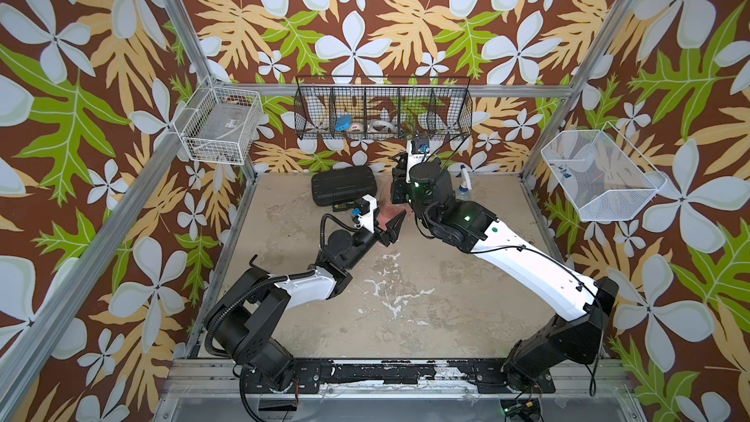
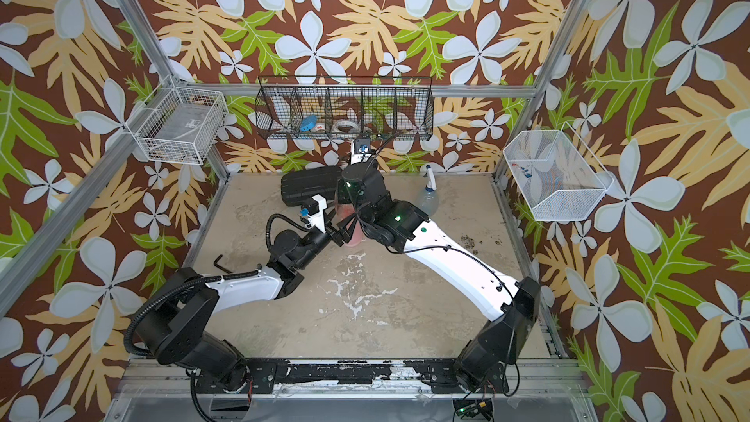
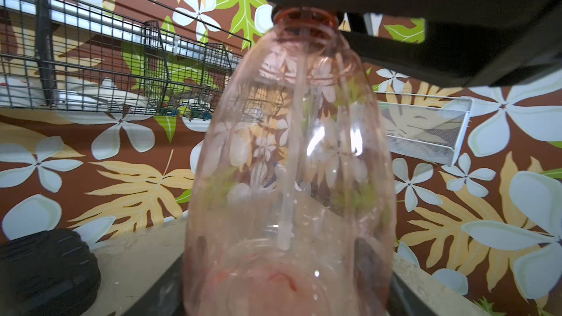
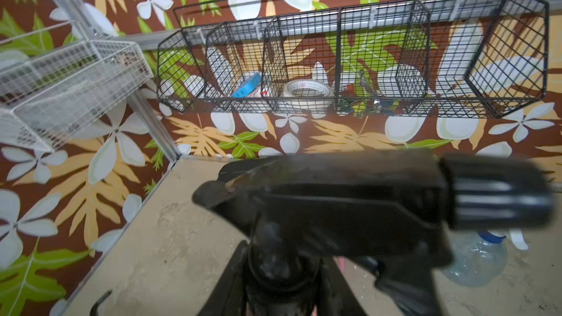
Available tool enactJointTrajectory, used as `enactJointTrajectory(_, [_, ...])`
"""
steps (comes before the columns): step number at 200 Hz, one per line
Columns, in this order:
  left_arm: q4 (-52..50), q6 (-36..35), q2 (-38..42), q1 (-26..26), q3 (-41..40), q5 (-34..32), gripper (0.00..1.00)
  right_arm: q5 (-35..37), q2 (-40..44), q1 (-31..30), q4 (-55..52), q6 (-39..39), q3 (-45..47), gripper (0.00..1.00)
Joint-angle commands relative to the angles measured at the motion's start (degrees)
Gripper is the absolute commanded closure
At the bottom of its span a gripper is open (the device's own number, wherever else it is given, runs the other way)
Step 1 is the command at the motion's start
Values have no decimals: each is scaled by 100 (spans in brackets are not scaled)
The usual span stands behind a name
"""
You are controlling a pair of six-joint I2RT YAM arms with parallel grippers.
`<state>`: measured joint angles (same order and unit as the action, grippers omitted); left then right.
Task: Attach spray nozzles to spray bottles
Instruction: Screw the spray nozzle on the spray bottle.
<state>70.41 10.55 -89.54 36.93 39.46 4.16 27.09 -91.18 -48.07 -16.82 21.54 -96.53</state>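
Observation:
A translucent orange-red spray bottle is held upright above the table, and my left gripper is shut on its lower body. Its fingers show darkly through the plastic. In both top views the bottle sits between the two arms, with the left gripper at its side. A black spray nozzle sits on the bottle's neck, its dip tube hanging inside. My right gripper is shut on the collar of this black nozzle. A clear bluish bottle with a white-and-blue nozzle stands at the back right.
A flat black ribbed case lies at the back, with a small black radio beside it. A hex key lies at the table's left edge. A black wire basket and two white baskets hang on the walls.

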Motion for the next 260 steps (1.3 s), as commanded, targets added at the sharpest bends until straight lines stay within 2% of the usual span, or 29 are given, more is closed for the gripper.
enactJointTrajectory(1, [973, 221, 84, -153, -78, 221, 47, -1201, 278, -10, -511, -761, 82, 64])
enactJointTrajectory(11, [1013, 359, 88, -264, -143, 396, 47, -1683, 397, -7, -638, -1106, 66, 53])
enactJointTrajectory(27, [1049, 410, 107, -374, -232, 600, 47, -2224, 616, 33, -910, -1417, 42, 43])
enactJointTrajectory(64, [1046, 334, 130, -458, -317, 858, 46, -3587, 1523, 783, -418, -1230, 642, 38])
enactJointTrajectory(103, [1141, 365, 93, -467, -333, 1233, 45, -4264, 1663, 1653, -175, -987, 628, 33])
enactJointTrajectory(151, [1238, 435, 95, -458, -358, 1288, 45, -4809, 1365, 1740, 355, -449, 731, 33])
enactJointTrajectory(165, [1231, 435, 77, -464, -354, 1243, 46, -4747, 1318, 1732, 489, -151, 711, 33])
enactJointTrajectory(175, [1237, 461, 46, -458, -352, 1211, 46, -4357, 1265, 1714, 428, 106, 617, 33])
enactJointTrajectory(194, [1230, 425, -11, -458, -343, 1124, 47, -3480, 1008, 1714, -397, 630, -80, 33])
enactJointTrajectory(215, [1166, 298, -51, -424, -375, 596, 49, -3294, 657, 1666, -1128, 1129, -831, 33])
enactJointTrajectory(224, [1155, 202, -75, -391, -395, 274, 49, -3050, 531, 1484, -1288, 1120, -1078, 32])
enactJointTrajectory(240, [1159, 74, -105, -332, -397, -197, 49, -2109, 127, 989, -1736, 858, -1621, 27])
enactJointTrajectory(260, [1150, -82, -126, -236, -400, -634, 49, -1411, -451, 706, -2225, 780, -2311, 23])
